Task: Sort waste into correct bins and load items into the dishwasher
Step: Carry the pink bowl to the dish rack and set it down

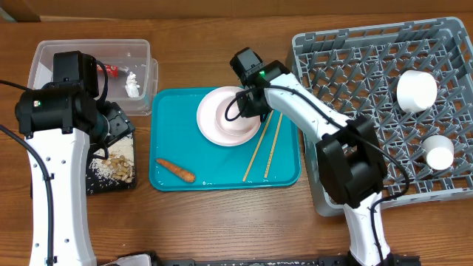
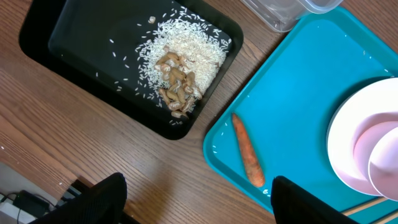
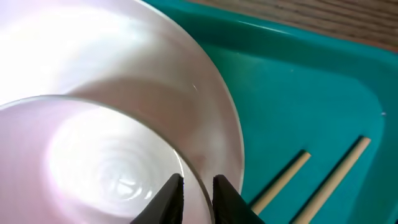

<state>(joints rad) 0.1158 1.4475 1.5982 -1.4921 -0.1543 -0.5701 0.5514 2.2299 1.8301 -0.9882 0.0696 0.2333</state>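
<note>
Two arms are at work. At the far left stands the clear tub (image 1: 52, 55), with the red wrapper (image 1: 112, 70) and the tissue wad (image 1: 133, 85) inside it. Below it lies the black tray (image 2: 74, 37), holding the nut-shell scraps (image 2: 177, 84) on a scatter of rice (image 2: 186, 46). The left claw (image 2: 199, 202) hangs over the bare worktop (image 2: 93, 143) between that tray and the teal tray (image 2: 298, 81), its fingers wide apart and empty. The carrot (image 2: 247, 151) lies near it on the teal tray.

Further right, the plate (image 3: 155, 68) sits on the teal tray with the pale-pink bowl (image 3: 106, 168) in it. The right claw (image 3: 198, 180) is closing on the bowl's rim, one finger inside and one outside. The chopsticks (image 1: 259, 151) lie just right of the plate. At the far right, the dish rack (image 1: 355, 59) holds the white bowl (image 1: 416, 90), upturned, and the cup (image 1: 438, 152).

I take the step in hand to be lifting the pink bowl across to the rack. An edge grip is thin, so the bowl will likely want to swing. I'd raise it straight up until it clears the plate, so the plate isn't dragged. Then keep the wrist level, pass above the tray lip and the chopsticks, and seat the bowl between free pegs away from the white bowl before letting go
</note>
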